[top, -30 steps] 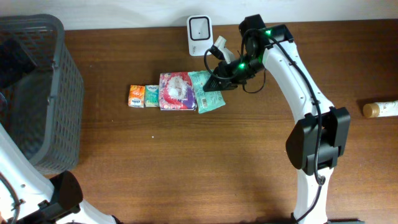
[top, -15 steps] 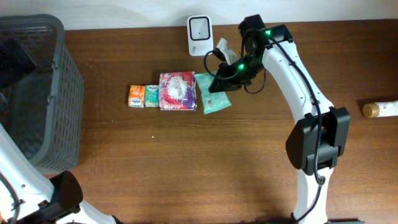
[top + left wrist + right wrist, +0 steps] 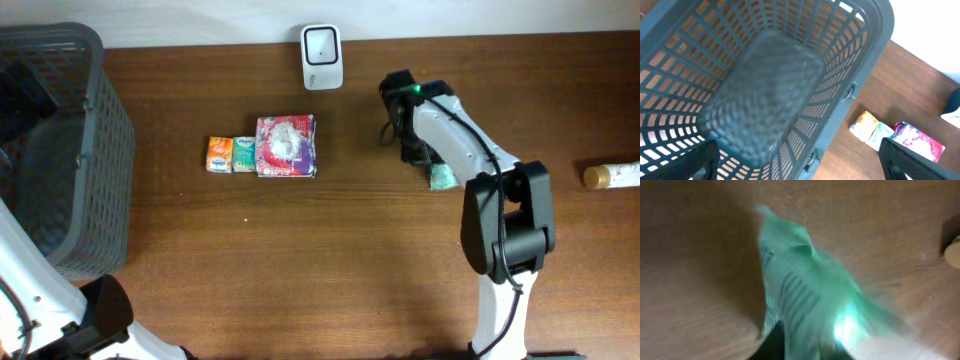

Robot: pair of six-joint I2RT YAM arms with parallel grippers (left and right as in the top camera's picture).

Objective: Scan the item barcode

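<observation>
Left claw point(image 3: 799, 160), spread wide and empty, over the basket point(image 3: 879, 35) at the left edge of the worktop point(image 3: 300, 260). Green packet point(image 3: 443, 180) right of centre, under the right claw point(image 3: 428, 162); that claw is gripping it. Scanner point(image 3: 322, 44) at the far edge.

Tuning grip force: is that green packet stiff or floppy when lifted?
Probably floppy: the green packet looks creased and pinched to a point at its far end in the right wrist view. Likely light, since it seems thin and flat. Its glossy glare hints at a slippery film, though the blur leaves that unsure.
</observation>
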